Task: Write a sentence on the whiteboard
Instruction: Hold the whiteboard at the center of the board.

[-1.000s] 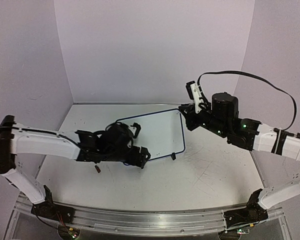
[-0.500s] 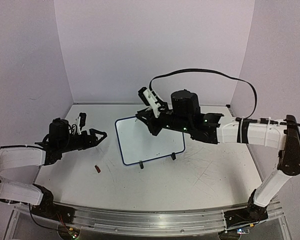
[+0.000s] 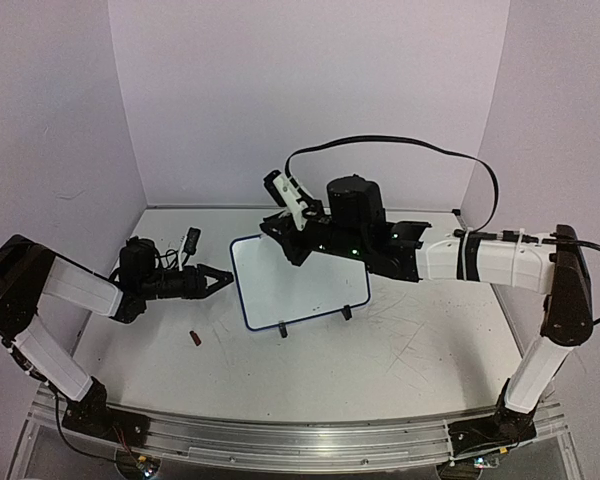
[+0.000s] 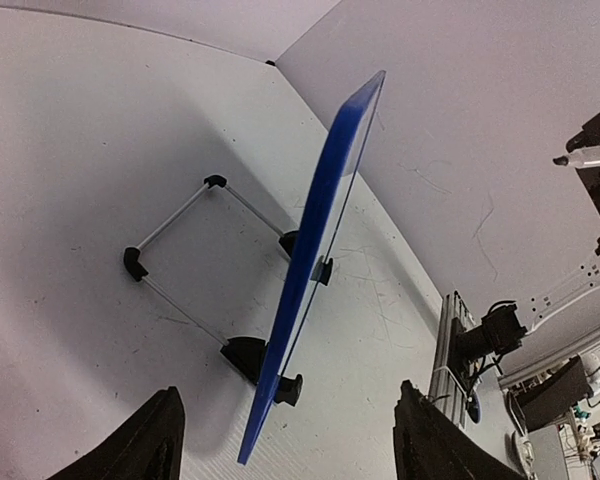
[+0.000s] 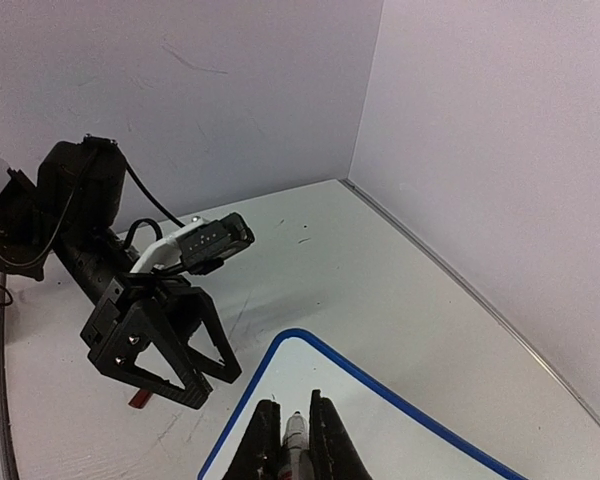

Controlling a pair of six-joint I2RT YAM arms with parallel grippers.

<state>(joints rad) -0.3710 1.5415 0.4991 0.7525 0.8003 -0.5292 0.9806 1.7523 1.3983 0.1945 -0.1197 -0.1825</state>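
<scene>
Left gripper (image 3: 223, 277) has closed in on the whiteboard's (image 3: 300, 285) left edge, fingers spread, not touching. The board stands on its feet (image 3: 282, 329) in the middle of the table (image 3: 420, 360) and looks blank. Right gripper (image 5: 293, 410) pinches the marker (image 5: 296, 440) over the top-left corner, so pen pressure could tip or skid the unbraced board.

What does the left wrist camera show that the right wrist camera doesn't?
Only the left wrist: the whiteboard edge-on, with the wire stand and black feet behind it. Only the right wrist: the board's white face, and the left gripper seen whole, jaws open and empty. Both: the board's blue rim, the tabletop, and the marker shut in the right gripper.
</scene>
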